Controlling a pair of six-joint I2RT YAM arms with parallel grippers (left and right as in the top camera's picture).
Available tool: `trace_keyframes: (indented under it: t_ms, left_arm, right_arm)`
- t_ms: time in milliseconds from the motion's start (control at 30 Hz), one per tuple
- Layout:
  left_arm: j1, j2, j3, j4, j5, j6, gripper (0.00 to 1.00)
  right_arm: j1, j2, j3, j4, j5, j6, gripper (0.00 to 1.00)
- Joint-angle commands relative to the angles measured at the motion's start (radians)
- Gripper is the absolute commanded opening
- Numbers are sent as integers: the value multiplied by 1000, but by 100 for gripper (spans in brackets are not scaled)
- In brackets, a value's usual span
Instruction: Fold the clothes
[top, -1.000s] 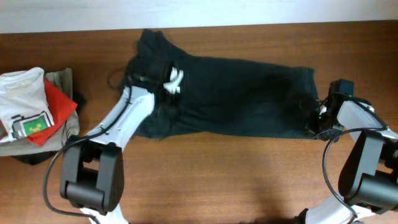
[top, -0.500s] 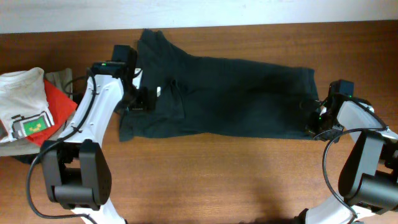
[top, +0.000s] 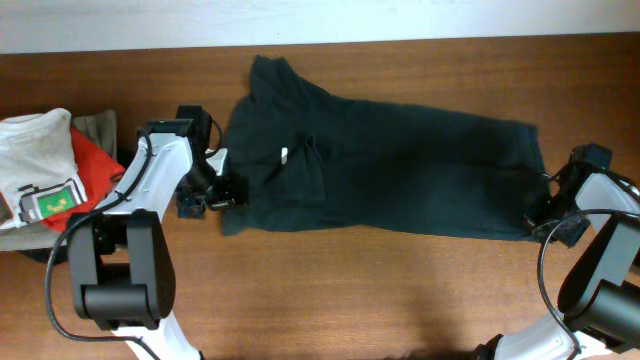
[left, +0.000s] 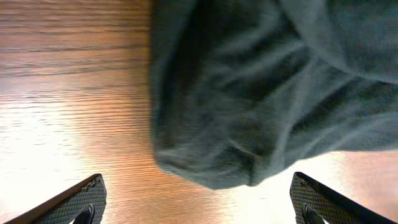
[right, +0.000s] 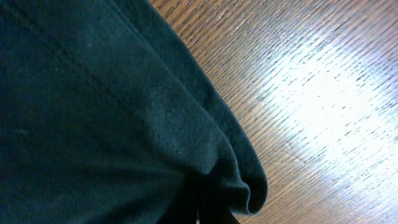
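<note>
The clothes, one very dark green T-shirt (top: 400, 175), lie spread across the table with a small white mark (top: 284, 155) showing near a fold. My left gripper (top: 226, 192) stands open just left of the shirt's lower left corner. In the left wrist view its fingers (left: 78, 199) flank bare wood, and the shirt's rumpled edge (left: 249, 112) lies just beyond them. My right gripper (top: 545, 215) is shut on the shirt's lower right corner. In the right wrist view the gripper (right: 205, 208) pinches the bunched hem (right: 239, 180).
A pile at the left edge holds a white shirt with a green patch (top: 40, 170), a red garment (top: 95, 165) and a khaki one (top: 97, 125). Brown wooden table (top: 350, 290) runs to a pale wall at the far edge.
My left gripper let go of the shirt, opened and drew back to the left and nearer. The right gripper moved right with the hem, dragging the whole shirt rightward.
</note>
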Motion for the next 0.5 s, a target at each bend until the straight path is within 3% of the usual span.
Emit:
trace_keyframes:
  t_ms: [0, 67, 133, 167, 433, 467]
  left_arm:
    - [-2, 5, -43, 16, 57, 79, 89]
    - [-2, 5, -104, 44, 60, 98, 64]
    - [-2, 5, -129, 72, 61, 109, 59]
    - [-2, 5, -129, 72, 60, 146, 50]
    - [-2, 5, -208, 134, -9, 150, 49]
    - [-2, 5, -208, 130, -46, 150, 56]
  right_arm:
    - [-5, 15, -20, 5, 12, 11, 4]
    - [-5, 15, -20, 4, 11, 12, 4]
    - [-5, 15, -20, 4, 11, 12, 4]
    - [-5, 15, -20, 0, 11, 12, 4]
    - [-5, 15, -20, -3, 10, 12, 4]
    - [-5, 15, -20, -3, 10, 12, 4]
